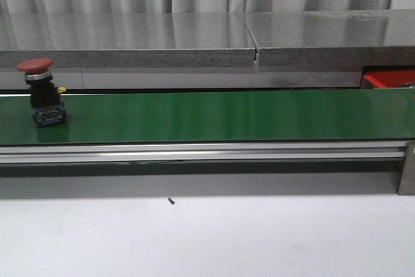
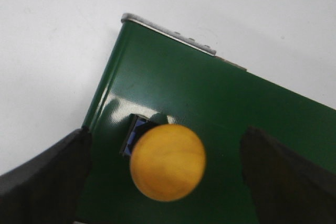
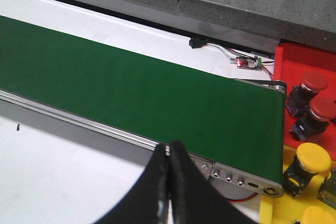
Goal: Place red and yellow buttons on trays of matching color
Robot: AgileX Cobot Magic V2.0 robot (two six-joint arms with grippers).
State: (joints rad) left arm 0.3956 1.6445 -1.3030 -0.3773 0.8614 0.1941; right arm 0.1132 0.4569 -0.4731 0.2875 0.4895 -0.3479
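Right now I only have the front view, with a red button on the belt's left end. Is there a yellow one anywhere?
Observer: Yes. The left wrist view shows a yellow button standing on the green belt near its end, between the open jaws of the left gripper, not touched.
Operator: And the right arm?
Observer: The right gripper has its jaws shut on nothing.
Operator: I see just a corner of a red tray. What's in it?
Observer: Two red buttons sit in the red tray. A yellow tray beside it holds yellow buttons.
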